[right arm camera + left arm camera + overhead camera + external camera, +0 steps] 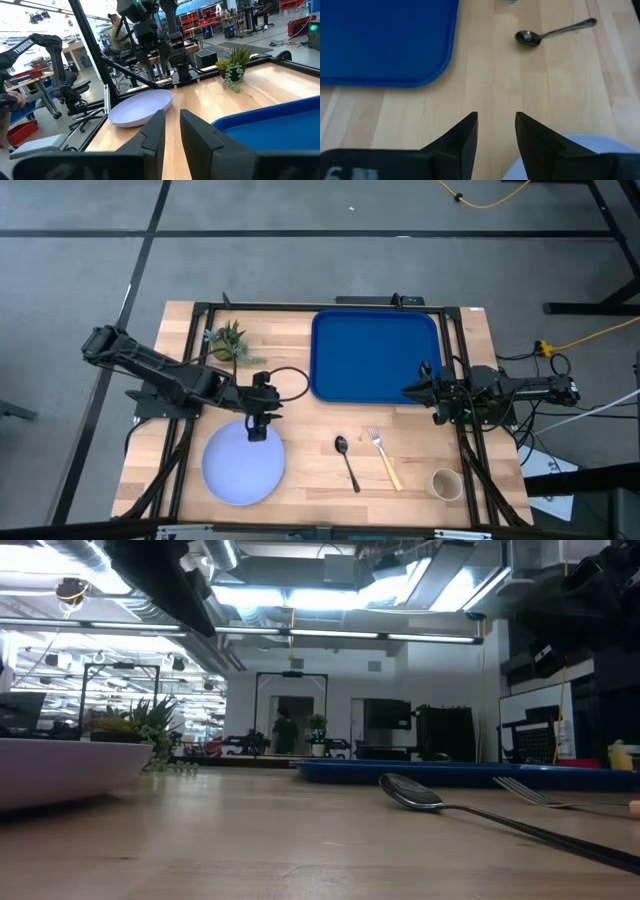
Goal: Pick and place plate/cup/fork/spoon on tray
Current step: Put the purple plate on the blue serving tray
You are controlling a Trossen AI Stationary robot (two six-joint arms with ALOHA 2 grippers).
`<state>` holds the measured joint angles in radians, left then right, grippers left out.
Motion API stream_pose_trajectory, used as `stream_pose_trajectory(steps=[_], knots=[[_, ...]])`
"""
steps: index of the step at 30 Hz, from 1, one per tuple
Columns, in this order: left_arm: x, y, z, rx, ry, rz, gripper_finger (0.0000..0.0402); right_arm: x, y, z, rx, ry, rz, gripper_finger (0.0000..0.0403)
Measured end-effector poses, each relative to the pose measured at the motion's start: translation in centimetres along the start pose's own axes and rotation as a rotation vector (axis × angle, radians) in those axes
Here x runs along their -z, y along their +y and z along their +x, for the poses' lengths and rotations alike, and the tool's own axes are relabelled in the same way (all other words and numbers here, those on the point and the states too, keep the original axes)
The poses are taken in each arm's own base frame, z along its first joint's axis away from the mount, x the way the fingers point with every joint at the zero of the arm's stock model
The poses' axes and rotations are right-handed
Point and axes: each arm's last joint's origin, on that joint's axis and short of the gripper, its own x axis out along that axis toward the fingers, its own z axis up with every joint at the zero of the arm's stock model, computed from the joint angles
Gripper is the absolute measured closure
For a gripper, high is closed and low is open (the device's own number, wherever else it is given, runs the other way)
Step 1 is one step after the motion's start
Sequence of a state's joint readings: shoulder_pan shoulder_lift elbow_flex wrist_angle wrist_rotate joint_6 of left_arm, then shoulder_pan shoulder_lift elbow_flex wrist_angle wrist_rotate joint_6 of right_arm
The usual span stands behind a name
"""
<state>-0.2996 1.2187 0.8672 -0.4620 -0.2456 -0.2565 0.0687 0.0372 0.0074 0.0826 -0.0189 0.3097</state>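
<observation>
The pale lavender-blue plate [243,465] lies flat on the table at the near left; it also shows in the low view [60,770]. My left gripper [258,423] hovers open over the plate's far rim [580,147] and holds nothing. The dark spoon [346,461] and the tan-handled fork [385,459] lie side by side near the table's middle. The beige cup [446,483] stands at the near right. The blue tray [375,355] lies at the far middle. My right gripper [412,391] waits at the tray's near right corner, narrowly open and empty.
A small potted plant [230,342] stands at the far left, left of the tray. A black cable loops in the air over the table [290,383] between my left gripper and the tray. Black frame bars run along the table's left, right and far edges.
</observation>
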Motion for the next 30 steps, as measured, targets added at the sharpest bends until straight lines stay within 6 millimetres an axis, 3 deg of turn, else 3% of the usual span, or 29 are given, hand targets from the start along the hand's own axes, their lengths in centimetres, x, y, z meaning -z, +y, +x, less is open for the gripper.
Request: stream_pose_trajectory(steps=[12, 23, 30], knots=[[1.9, -0.5, 4.5, -0.104, 0.21, 0.169, 0.0277, 0.2, -0.1, 0.0, 0.006, 0.019, -0.001, 0.0338], [2.2, -0.5, 5.0, -0.079, 0.239, 0.198, 0.0277, 0.2, -0.1, 0.0, 0.008, 0.025, 0.0, 0.0338], [3.2, -0.4, 5.2, -0.078, 0.354, 0.277, 0.0277, 0.5, -0.2, 0.0, 0.017, 0.053, 0.001, 0.0338]])
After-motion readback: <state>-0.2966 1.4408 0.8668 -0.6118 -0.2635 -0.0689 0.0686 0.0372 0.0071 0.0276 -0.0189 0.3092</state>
